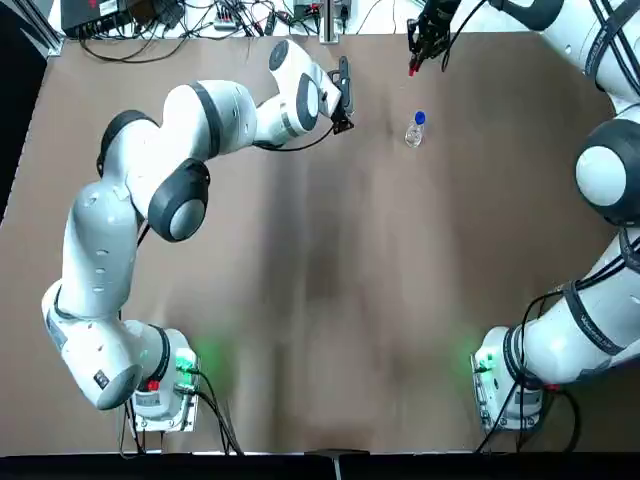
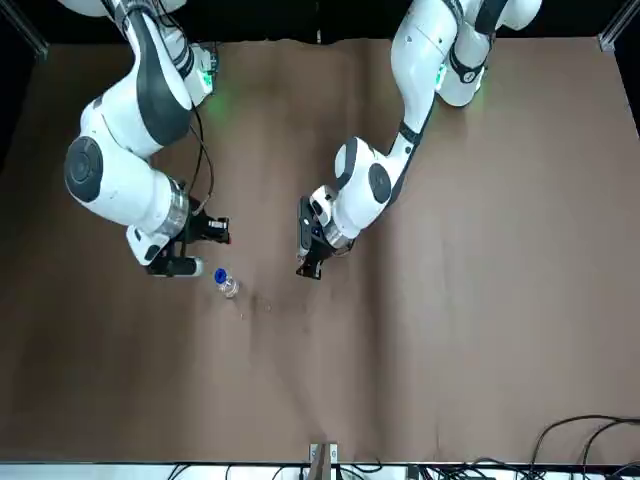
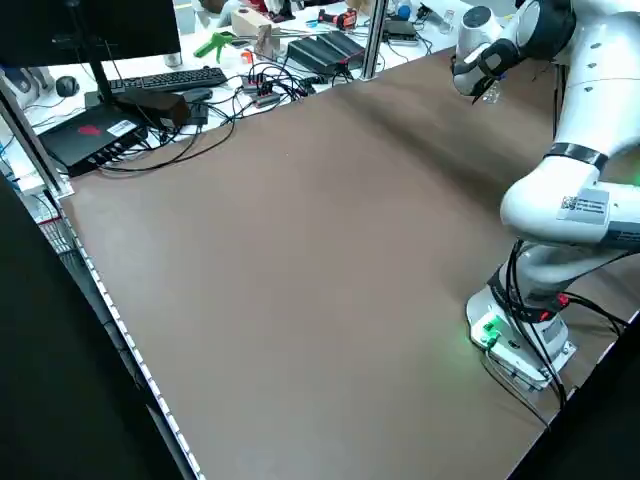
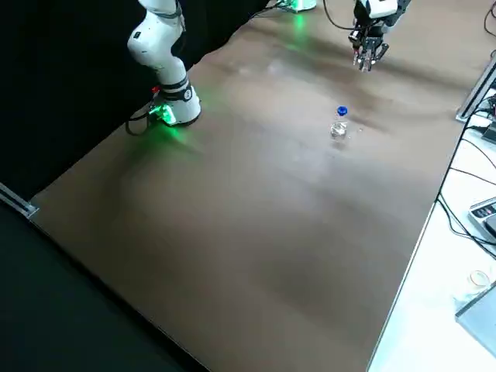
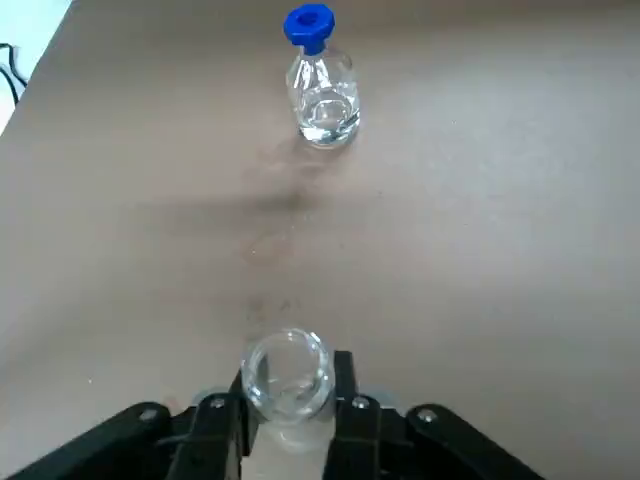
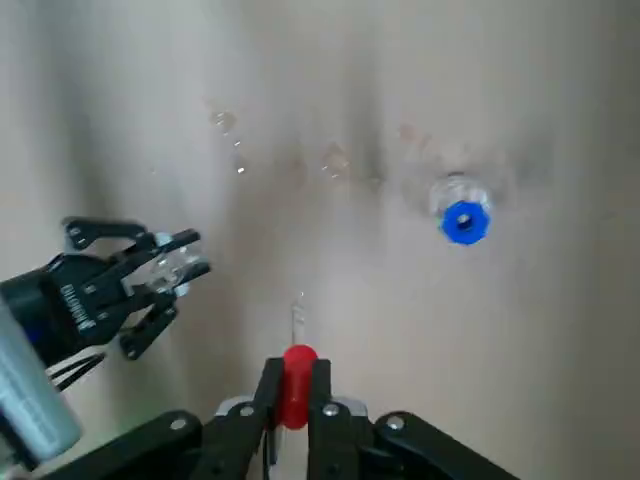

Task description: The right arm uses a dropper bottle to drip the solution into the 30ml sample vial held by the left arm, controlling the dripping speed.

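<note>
At the far part of the table (image 1: pixel 300 300), seen in the top view, are two arms' grippers and one dropper bottle (image 1: pixel 415 130). The bottle stands upright on the tabletop, apart from both grippers: the left gripper (image 1: pixel 343 122) is at its nine o'clock, the right gripper (image 1: pixel 418 58) at about twelve.

There is one sample vial (image 5: pixel 288 380), its round mouth upward, with the left gripper's two fingers clamped on its sides. There is one dropper (image 6: pixel 297 385); the right gripper's two fingers are clamped on its red bulb, and its clear glass tube (image 6: pixel 298 322) extends beyond them. The vial and the dropper are apart.

The left wrist view shows clear liquid in the bottle below the one blue collar (image 5: pixel 309 25), which the top view is too far off to show. The right wrist view shows the open hole in that collar, and several wet spots (image 6: pixel 335 160) on the table. Only the left side view takes in one monitor (image 3: pixel 90 35) and one keyboard (image 3: pixel 172 80), towards eleven o'clock.

A label (image 3: pixel 585 207) with a square code is on the arm in the left side view, its print too small to read. Pale lettering (image 6: pixel 77 308) marks the left gripper's black body; I cannot make out the word.
</note>
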